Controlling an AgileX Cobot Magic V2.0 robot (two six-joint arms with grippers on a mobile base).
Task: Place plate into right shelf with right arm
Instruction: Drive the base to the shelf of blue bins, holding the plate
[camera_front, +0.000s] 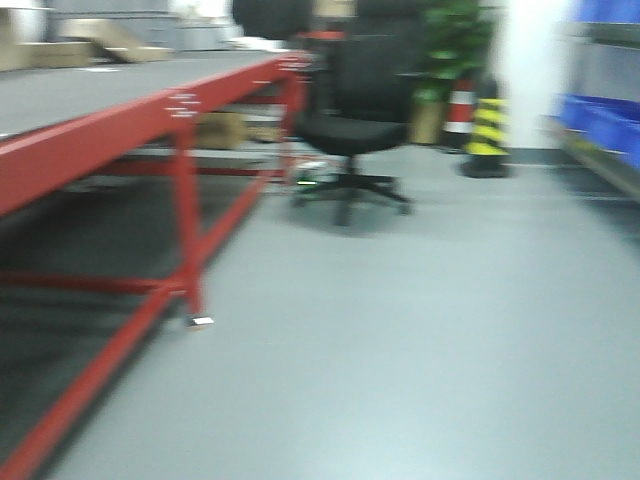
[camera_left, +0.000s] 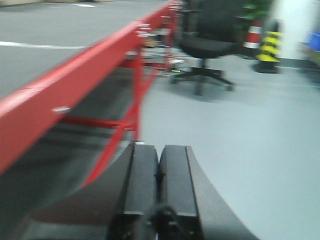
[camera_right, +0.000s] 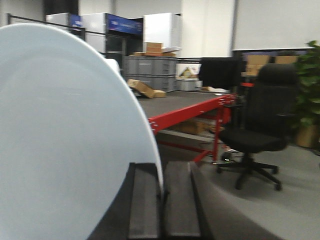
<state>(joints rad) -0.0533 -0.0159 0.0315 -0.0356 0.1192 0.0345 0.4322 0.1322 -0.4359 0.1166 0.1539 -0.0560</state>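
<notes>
Both closed tight: right gripper (camera_right: 162, 200) pinching near rim of plate (camera_right: 65, 140), left gripper (camera_left: 159, 185) empty. Probably stiff, slick, breakable; best held firmly at rim.

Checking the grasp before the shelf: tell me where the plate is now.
In the right wrist view the plate fills the left side, on edge, its rim clamped in the right pincer; the red-framed table and office chair lie beyond.
</notes>
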